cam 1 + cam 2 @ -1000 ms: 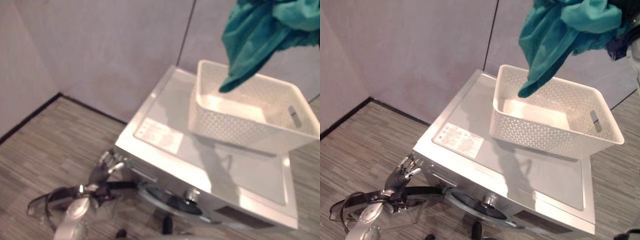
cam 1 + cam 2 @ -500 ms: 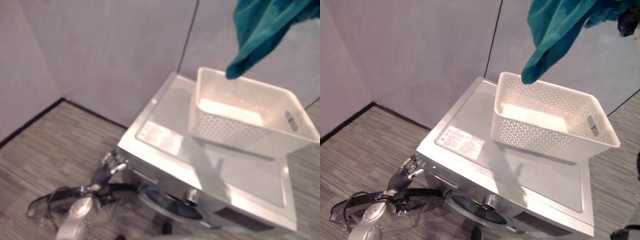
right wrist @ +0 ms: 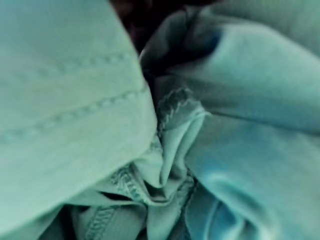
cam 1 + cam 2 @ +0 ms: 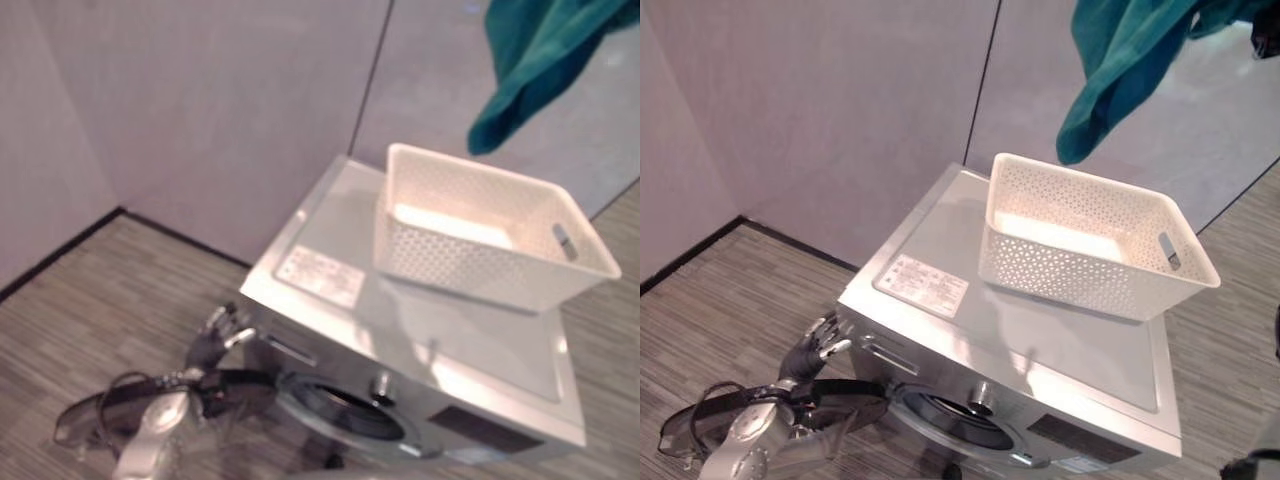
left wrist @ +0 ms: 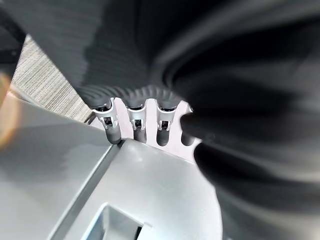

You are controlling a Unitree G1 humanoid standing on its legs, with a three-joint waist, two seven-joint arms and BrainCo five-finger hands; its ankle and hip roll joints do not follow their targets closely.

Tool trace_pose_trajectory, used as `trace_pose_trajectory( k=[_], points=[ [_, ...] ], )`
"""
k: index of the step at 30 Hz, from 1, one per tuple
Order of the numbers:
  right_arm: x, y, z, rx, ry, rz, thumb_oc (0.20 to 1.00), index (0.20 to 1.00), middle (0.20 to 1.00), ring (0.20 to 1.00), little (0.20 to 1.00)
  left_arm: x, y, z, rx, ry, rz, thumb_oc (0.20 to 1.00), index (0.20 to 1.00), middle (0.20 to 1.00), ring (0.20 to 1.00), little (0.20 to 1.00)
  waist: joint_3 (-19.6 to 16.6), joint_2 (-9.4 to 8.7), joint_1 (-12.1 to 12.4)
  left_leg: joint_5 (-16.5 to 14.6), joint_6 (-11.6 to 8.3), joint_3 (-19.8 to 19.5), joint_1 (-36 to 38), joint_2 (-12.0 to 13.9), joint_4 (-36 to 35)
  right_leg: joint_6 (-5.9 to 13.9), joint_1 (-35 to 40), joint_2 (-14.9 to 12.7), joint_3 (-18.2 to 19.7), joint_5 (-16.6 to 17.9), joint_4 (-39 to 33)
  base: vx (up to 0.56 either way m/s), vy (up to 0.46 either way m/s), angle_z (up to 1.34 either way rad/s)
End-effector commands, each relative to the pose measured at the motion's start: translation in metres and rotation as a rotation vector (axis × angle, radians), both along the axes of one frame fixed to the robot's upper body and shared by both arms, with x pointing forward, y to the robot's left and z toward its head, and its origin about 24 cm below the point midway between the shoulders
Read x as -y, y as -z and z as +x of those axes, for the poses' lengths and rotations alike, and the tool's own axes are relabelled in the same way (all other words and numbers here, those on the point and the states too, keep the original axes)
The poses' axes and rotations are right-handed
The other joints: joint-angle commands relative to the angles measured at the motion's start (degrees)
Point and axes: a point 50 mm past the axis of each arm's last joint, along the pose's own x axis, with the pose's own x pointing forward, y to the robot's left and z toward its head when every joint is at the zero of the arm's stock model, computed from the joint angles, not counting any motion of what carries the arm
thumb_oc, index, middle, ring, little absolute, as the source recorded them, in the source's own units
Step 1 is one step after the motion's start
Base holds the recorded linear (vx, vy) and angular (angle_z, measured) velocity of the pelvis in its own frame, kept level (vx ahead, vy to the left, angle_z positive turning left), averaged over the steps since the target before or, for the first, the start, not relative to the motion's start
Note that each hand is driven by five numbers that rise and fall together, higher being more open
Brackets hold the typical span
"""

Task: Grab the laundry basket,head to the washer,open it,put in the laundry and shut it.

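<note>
Left eye view: the left hand (image 4: 213,335) reaches up from the lower left, fingers spread and relaxed, beside the washer's (image 4: 400,330) front left corner near the open door (image 4: 345,410). A white basket (image 4: 480,240) sits on the washer's top toward the back right corner. A teal cloth (image 4: 535,60) hangs above it at the top right; half a second ago its tip dangled just over the basket's rim, now it hangs clearly higher. The whole scene has also shifted in the picture.

Right eye view: grey wall panels (image 4: 840,100) meet a striped wood-look floor (image 4: 720,290) behind the washer. A white label (image 4: 923,284) lies near the top's front left edge.

Left wrist view: straight fingers (image 5: 112,125) rest at the washer's grey panel edge, holding nothing.

Right wrist view: bunched teal cloth lies right against the camera; the right hand grips it.
</note>
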Motion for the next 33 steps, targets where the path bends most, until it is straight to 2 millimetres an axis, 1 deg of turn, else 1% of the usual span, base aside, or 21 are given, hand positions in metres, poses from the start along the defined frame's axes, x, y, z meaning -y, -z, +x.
trace_pose_trajectory(
  k=[1,2,3,4,5,6,7,10,12,13,14,15,16,17,18,21,23,24,27,28,33],
  points=[
    [0.001,-0.039,-0.032,0.232,0.032,0.024,0.200,0.200,0.200,0.200,0.200,0.013,-0.042,0.033,0.231,0.094,0.044,1.000,1.000,1.000,1.000,1.000,2.15,0.00,0.53,-5.97,4.26,1.64,-0.90,0.27,6.57,6.93,-3.39,-6.88,0.06,1.30,9.02,-0.12,0.097,-0.25],
    [0.001,-0.038,-0.032,0.234,0.033,0.025,0.200,0.200,0.200,0.200,0.200,0.013,-0.043,0.034,0.231,0.094,0.045,1.000,1.000,1.000,1.000,1.000,2.24,-0.07,0.60,-6.09,4.30,1.72,-1.01,0.27,6.82,6.93,-3.58,-6.88,0.19,1.24,9.32,-0.23,0.185,-0.32],
    [-0.014,-0.037,-0.033,0.265,-0.009,-0.010,0.200,0.200,0.200,0.200,0.200,0.009,-0.049,0.037,0.255,0.086,0.072,1.000,1.000,1.000,1.000,1.000,3.41,1.30,1.29,-5.79,5.23,3.13,-2.68,0.08,8.15,5.45,-4.18,-6.83,-2.89,-1.38,12.85,-0.26,0.191,-0.37],
    [-0.021,-0.035,-0.032,0.272,-0.030,-0.024,0.200,0.200,0.200,0.200,0.200,0.007,-0.050,0.038,0.260,0.081,0.084,1.000,1.000,1.000,1.000,1.000,3.68,1.91,1.96,-5.63,5.49,4.01,-3.53,0.21,8.68,4.29,-4.09,-7.20,-5.72,-3.45,15.32,-0.34,0.254,-0.42],
    [-0.028,-0.032,-0.029,0.278,-0.052,-0.031,0.200,0.200,0.200,0.200,0.200,0.004,-0.053,0.038,0.268,0.072,0.098,1.000,1.000,1.000,1.000,1.000,3.82,2.47,2.69,-5.59,5.93,5.25,-4.46,0.42,9.51,3.38,-3.48,-7.72,-9.53,-5.60,20.05,-0.27,0.215,-0.72],
    [-0.040,-0.029,-0.027,0.288,-0.103,-0.031,0.200,0.200,0.200,0.200,0.200,-0.001,-0.056,0.039,0.279,0.048,0.113,1.000,1.000,1.000,1.000,1.000,3.50,2.87,3.13,-4.93,6.84,6.33,-5.97,0.23,10.14,2.46,-2.80,-7.32,-11.67,-8.73,26.81,-0.21,0.150,-0.87],
    [-0.040,-0.028,-0.027,0.288,-0.103,-0.030,0.200,0.200,0.200,0.200,0.200,-0.001,-0.056,0.038,0.279,0.047,0.114,1.000,1.000,1.000,1.000,1.000,3.46,2.73,3.11,-4.66,6.87,6.40,-6.19,0.18,10.16,2.33,-3.05,-7.41,-11.66,-8.62,26.90,-0.17,0.124,-0.90],
    [-0.054,-0.017,-0.024,0.297,-0.142,-0.056,0.200,0.200,0.200,0.200,0.200,-0.008,-0.059,0.036,0.293,0.008,0.125,1.000,1.000,1.000,1.000,1.000,2.45,2.55,4.46,-4.03,7.93,7.92,-7.76,-0.83,10.41,2.25,-0.62,-5.66,-11.03,-12.16,32.10,-0.14,0.039,-0.25],
    [-0.059,-0.006,-0.021,0.297,-0.155,-0.056,0.200,0.200,0.200,0.200,0.200,-0.009,-0.059,0.035,0.297,-0.012,0.115,1.000,1.000,1.000,1.000,1.000,1.33,1.70,6.06,-3.29,8.14,9.16,-9.39,-1.78,10.62,2.47,2.77,-4.94,-11.04,-12.27,31.11,-0.17,-0.033,-0.45],
    [-0.061,0.005,-0.019,0.291,-0.181,-0.044,0.200,0.200,0.200,0.200,0.200,-0.006,-0.059,0.036,0.303,-0.010,0.111,1.000,1.000,1.000,1.000,1.000,0.16,0.21,7.47,-2.28,8.24,9.99,-11.16,-2.98,10.67,2.91,6.19,-2.82,-9.16,-12.03,28.34,-0.13,-0.049,-0.87],
    [-0.061,0.006,-0.019,0.290,-0.180,-0.043,0.200,0.200,0.200,0.200,0.200,-0.006,-0.059,0.036,0.303,-0.009,0.112,1.000,1.000,1.000,1.000,1.000,0.12,0.14,7.54,-2.29,8.24,10.02,-11.14,-2.96,10.66,2.91,6.21,-2.80,-9.13,-12.00,28.29,-0.21,-0.125,-0.85],
    [-0.065,0.013,-0.022,0.304,-0.205,-0.054,0.200,0.200,0.200,0.200,0.200,-0.003,-0.062,0.039,0.322,-0.006,0.103,1.000,1.000,1.000,1.000,1.000,-0.29,-1.04,8.44,-0.98,7.86,10.48,-13.85,-3.85,11.16,2.80,9.09,0.08,-5.97,-14.36,24.22,-0.13,-0.084,-0.46],
    [-0.065,0.014,-0.023,0.303,-0.203,-0.052,0.200,0.200,0.200,0.200,0.200,-0.003,-0.062,0.039,0.322,-0.005,0.106,1.000,1.000,1.000,1.000,1.000,-0.40,-1.07,8.64,-0.65,7.78,10.66,-14.04,-3.59,11.18,2.61,9.01,0.30,-5.90,-13.99,23.85,-0.17,-0.126,-0.17],
    [-0.069,0.016,-0.024,0.315,-0.212,-0.062,0.200,0.200,0.200,0.200,0.200,-0.002,-0.063,0.039,0.328,-0.006,0.106,1.000,1.000,1.000,1.000,1.000,-0.65,-1.47,9.42,-0.61,7.19,11.59,-14.93,-3.49,11.61,1.86,10.60,-0.05,-6.33,-16.08,20.78,-0.16,-0.170,-0.21],
    [-0.076,0.020,-0.027,0.338,-0.238,-0.066,0.200,0.200,0.200,0.200,0.200,0.002,-0.064,0.041,0.336,-0.008,0.100,1.000,1.000,1.000,1.000,1.000,-0.95,-1.61,10.20,0.68,6.11,12.42,-16.49,-2.59,12.11,0.54,13.07,0.62,-6.68,-18.86,14.86,-0.22,-0.216,-0.26],
    [-0.082,0.023,-0.028,0.349,-0.260,-0.066,0.200,0.200,0.200,0.200,0.200,0.007,-0.066,0.044,0.351,-0.015,0.086,1.000,1.000,1.000,1.000,1.000,-0.58,-1.25,10.49,3.07,4.73,13.07,-18.31,-0.77,12.26,-0.51,14.44,1.51,-7.41,-20.15,10.45,-0.20,-0.161,-0.33],
    [-0.082,0.023,-0.028,0.349,-0.259,-0.067,0.200,0.200,0.200,0.200,0.200,0.007,-0.066,0.045,0.351,-0.015,0.085,1.000,1.000,1.000,1.000,1.000,-0.56,-1.15,10.46,3.16,4.66,13.01,-18.35,-0.68,12.26,-0.59,14.55,1.66,-7.45,-19.95,10.16,-0.17,-0.096,-0.04],
    [-0.084,0.023,-0.029,0.363,-0.275,-0.062,0.200,0.200,0.200,0.200,0.200,0.018,-0.070,0.049,0.377,0.002,0.068,1.000,1.000,1.000,1.000,1.000,0.23,-0.36,10.15,6.06,3.36,12.87,-19.97,1.23,12.15,-1.58,14.96,3.09,-7.40,-20.83,8.15,-0.31,-0.162,0.12],
    [-0.085,0.021,-0.032,0.380,-0.283,-0.069,0.200,0.200,0.200,0.200,0.200,0.022,-0.072,0.050,0.389,0.014,0.065,1.000,1.000,1.000,1.000,1.000,0.74,0.13,9.87,7.68,2.65,12.34,-20.69,2.09,11.78,-2.19,15.17,4.15,-7.32,-21.03,7.15,-0.21,-0.107,0.08],
    [-0.087,0.024,-0.036,0.390,-0.290,-0.081,0.200,0.200,0.200,0.200,0.200,0.027,-0.073,0.052,0.392,0.020,0.051,1.000,1.000,1.000,1.000,1.000,1.21,0.64,9.46,9.35,2.12,11.82,-21.01,2.88,11.06,-2.91,15.22,5.27,-7.24,-21.19,6.70,-0.19,-0.092,0.22],
    [-0.092,0.035,-0.041,0.388,-0.335,-0.089,0.200,0.200,0.200,0.200,0.200,0.035,-0.076,0.051,0.402,0.030,0.028,1.000,1.000,1.000,1.000,1.000,1.16,1.98,8.92,13.32,1.39,10.63,-20.90,4.58,8.00,-3.97,14.79,7.11,-7.60,-21.15,6.41,-0.13,-0.069,0.11]
  ],
)
